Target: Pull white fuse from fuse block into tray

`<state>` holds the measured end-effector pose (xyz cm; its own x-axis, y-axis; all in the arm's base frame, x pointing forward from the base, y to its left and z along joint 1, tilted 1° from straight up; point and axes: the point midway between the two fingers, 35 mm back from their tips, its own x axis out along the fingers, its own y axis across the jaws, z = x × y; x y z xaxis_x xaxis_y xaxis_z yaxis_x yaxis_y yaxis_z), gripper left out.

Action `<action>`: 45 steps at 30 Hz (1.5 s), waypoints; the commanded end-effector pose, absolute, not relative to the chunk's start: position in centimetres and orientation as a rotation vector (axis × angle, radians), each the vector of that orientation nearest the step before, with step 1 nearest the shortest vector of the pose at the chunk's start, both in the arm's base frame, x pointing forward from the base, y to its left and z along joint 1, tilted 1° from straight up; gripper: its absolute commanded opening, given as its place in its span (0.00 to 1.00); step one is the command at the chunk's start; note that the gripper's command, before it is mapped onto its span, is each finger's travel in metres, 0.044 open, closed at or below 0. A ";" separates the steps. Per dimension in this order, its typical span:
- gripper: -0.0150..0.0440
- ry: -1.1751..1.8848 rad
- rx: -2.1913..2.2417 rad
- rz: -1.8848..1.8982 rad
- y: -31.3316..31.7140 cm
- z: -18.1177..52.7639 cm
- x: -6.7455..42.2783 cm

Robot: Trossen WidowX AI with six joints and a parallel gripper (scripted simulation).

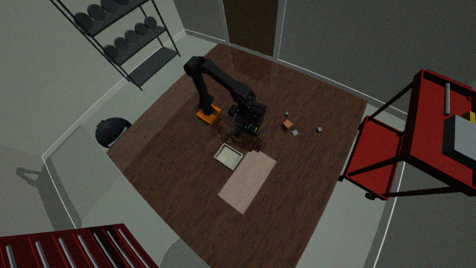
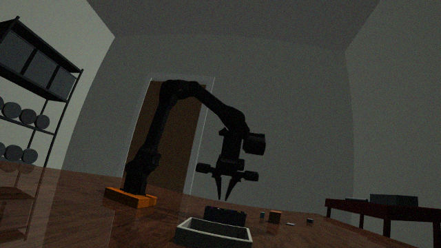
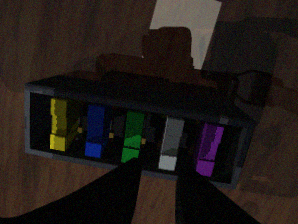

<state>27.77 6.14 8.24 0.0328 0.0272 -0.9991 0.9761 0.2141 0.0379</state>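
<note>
Above the fuse block (image 3: 136, 125) we hold our gripper (image 2: 222, 199) nearly closed, its fingers a narrow gap apart and gripping nothing. Below, the white fuse (image 3: 170, 144) sits in its slot between the green fuse (image 3: 133, 137) and purple fuse (image 3: 209, 149). Our tray (image 2: 213, 234) lies just beside the block.

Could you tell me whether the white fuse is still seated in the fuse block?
Yes, seated: the white fuse stands in its slot in the fuse block, between green and purple, with the empty claw above it.
</note>
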 end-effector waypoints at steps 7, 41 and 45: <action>0.38 1.293 1.077 -1.024 6.0 7.0 27.5; 0.38 1.293 1.077 -1.024 6.1 5.2 27.4; 0.38 1.293 1.077 -1.024 6.1 4.8 27.4</action>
<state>27.58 6.21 5.29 0.0326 0.0272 -0.9991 0.9762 0.2135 0.0377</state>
